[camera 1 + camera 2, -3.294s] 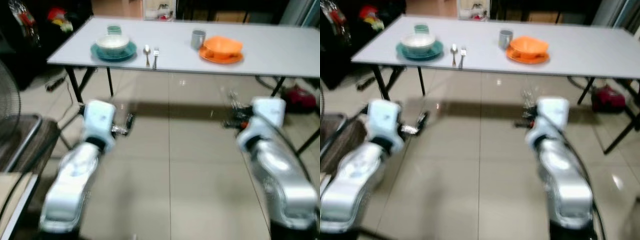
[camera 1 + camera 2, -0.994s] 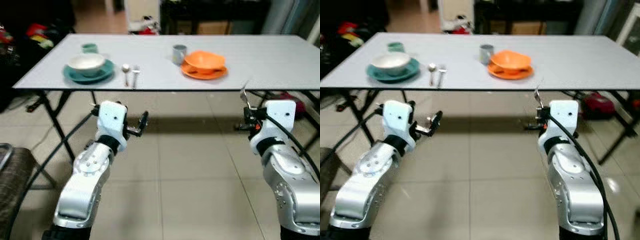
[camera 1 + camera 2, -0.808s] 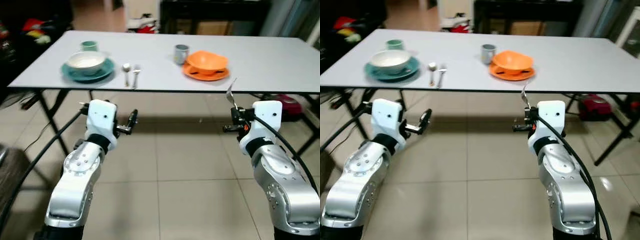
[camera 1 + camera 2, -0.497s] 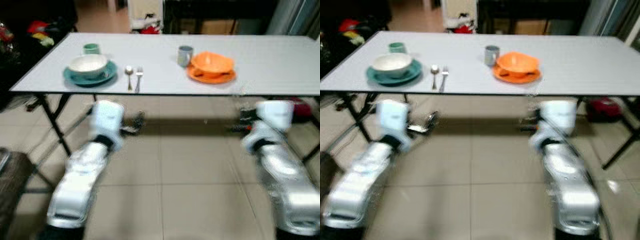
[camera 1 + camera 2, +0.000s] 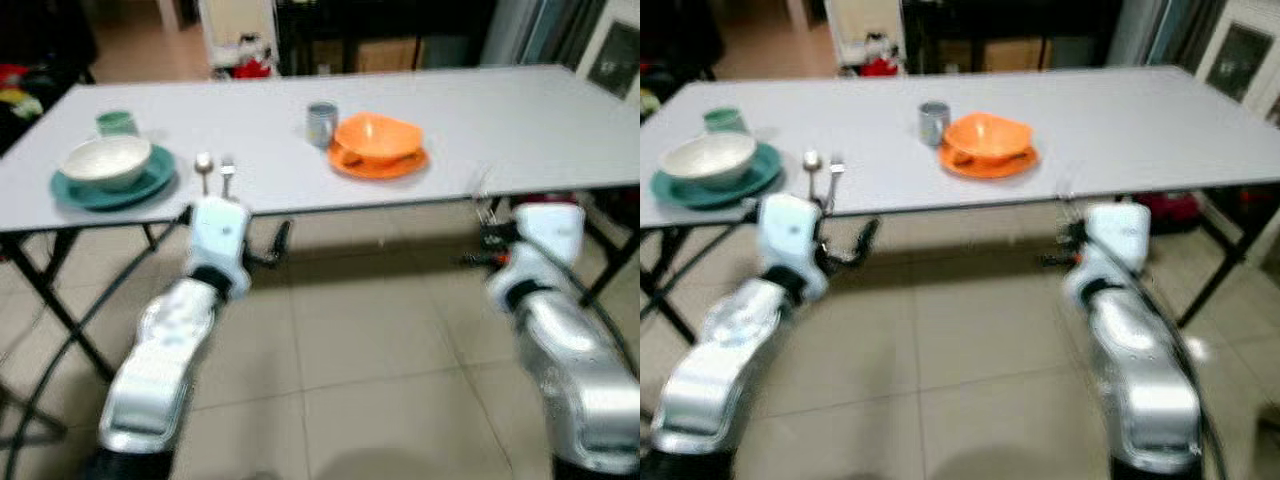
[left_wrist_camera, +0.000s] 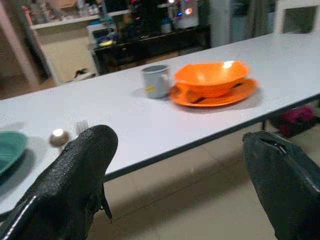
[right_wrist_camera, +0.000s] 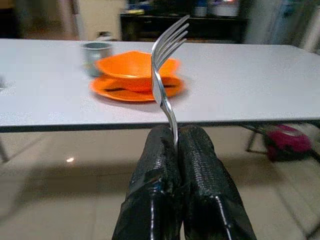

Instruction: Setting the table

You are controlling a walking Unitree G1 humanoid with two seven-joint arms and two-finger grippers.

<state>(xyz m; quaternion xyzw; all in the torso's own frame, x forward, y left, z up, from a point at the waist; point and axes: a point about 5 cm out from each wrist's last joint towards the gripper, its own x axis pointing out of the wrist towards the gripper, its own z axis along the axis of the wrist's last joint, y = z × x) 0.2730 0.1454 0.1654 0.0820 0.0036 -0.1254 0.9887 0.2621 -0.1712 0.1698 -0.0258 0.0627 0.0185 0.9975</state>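
1. A long grey desk (image 5: 520,120) spans the upper half of the head views, with both silver arms held out before its near edge over a tiled floor (image 5: 380,330).
2. At the upper left of the left eye view a white bowl (image 5: 106,160) sits on a teal plate (image 5: 150,183), a green cup (image 5: 116,122) behind them and a spoon (image 5: 204,166) and a fork on the desk (image 5: 227,172) just beside the plate.
3. Near the upper centre an orange bowl (image 5: 378,136) rests on an orange plate (image 5: 380,165), with a grey mug (image 5: 321,123) touching or just beside it.
4. The right wrist view makes plain what the blurred head views barely hint at: the right gripper (image 7: 176,145) is clenched on the handle of a held fork (image 7: 165,65), tines upright, in front of the orange setting.
5. In the left wrist view the left gripper (image 6: 185,165) is released, its fingers (image 6: 80,170) spread wide and holding nothing, pointing at the desk edge below the mug.
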